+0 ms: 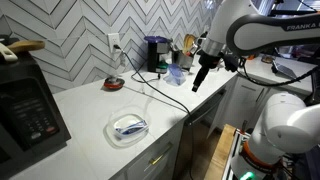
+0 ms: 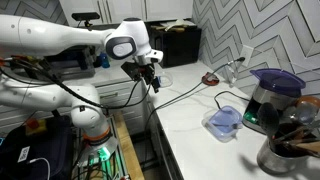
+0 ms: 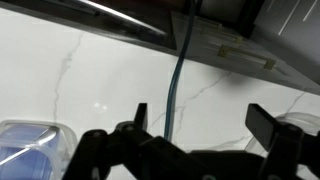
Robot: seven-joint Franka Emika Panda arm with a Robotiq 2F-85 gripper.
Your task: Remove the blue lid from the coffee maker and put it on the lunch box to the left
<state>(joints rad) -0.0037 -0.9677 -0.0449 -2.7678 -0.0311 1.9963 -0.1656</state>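
Panda arm (image 1: 250, 30) reaching in from the upper right.
Its hand (image 1: 197, 84) hangs pointing downward, right of frame centre, fingers (image 3: 264, 124) spread wide apart.

The blue lid (image 2: 277, 78) lies on the desk beside the black coffee maker (image 2: 262, 108) at the back near mid-frame, with the clear lunch box (image 2: 224, 121), blue-and-white inside, further forward and to the left.

Desk (image 1: 90, 110): white stone look, grey veins, smooth, glossy. Lunch box (image 1: 129, 127): clear plastic, shiny. Lid (image 2: 277, 76): translucent blue-violet plastic, smooth. Coffee maker (image 1: 155, 55): black plastic, slight sheen. Cord (image 3: 178, 80): dark, smooth, rubbery by the look. Arm (image 1: 250, 25): white shell, glossy, looks plastic. Hand (image 3: 200, 125): black, matt. Wall (image 1: 70, 40): pale herringbone tile, satin, visible grout lines. Dish (image 1: 114, 84): red, glossy.
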